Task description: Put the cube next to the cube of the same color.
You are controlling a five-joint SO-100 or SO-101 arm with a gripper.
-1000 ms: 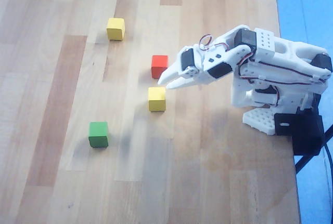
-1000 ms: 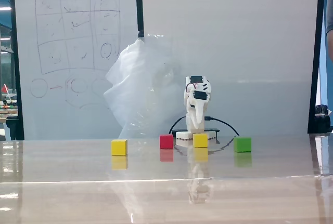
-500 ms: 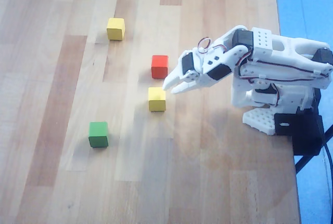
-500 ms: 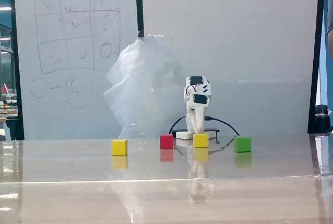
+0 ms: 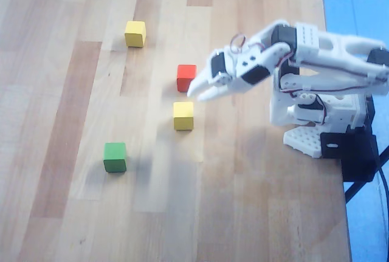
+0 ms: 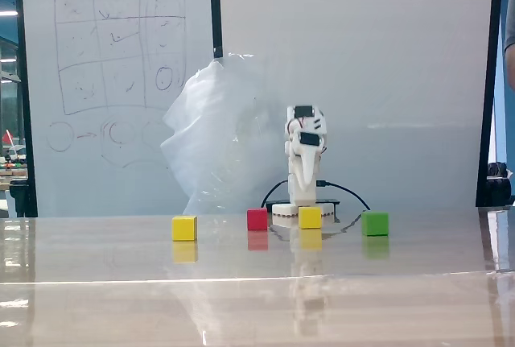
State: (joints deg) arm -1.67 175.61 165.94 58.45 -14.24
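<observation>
The end effector (image 5: 196, 93) hangs above the desk (image 5: 243, 213) with nothing in it, its two white fingers drawn to a near point; whether a slight gap is left between them I cannot tell from the overhead view, and the fixed view (image 6: 306, 176) shows it only head-on as a narrow wedge. Taking the red cube (image 5: 186, 78) as landmark, a yellow cube (image 5: 183, 115) sits on the desk just below it in the overhead view, near but not touching, and the fingertips hover between the two, a little to the right. The cube of the same color (image 5: 135, 33) lies well up and to the left of the red cube, and the green cube (image 5: 115, 157) lies well down and to the left. The step in hand looks like the approach to a grasp, not yet made. To do it well, the fingers should part wide first, centre over the cube to be moved with the pads square to two opposite faces, then descend straight. The tight spot is the narrow lane between red and yellow: an angled descent could nudge the neighbouring cube. Beyond that, room is generous: bare wood stretches up-left of the red cube toward the far yellow one, and the desk edge stays well off, at the arm's base (image 5: 307, 140).
</observation>
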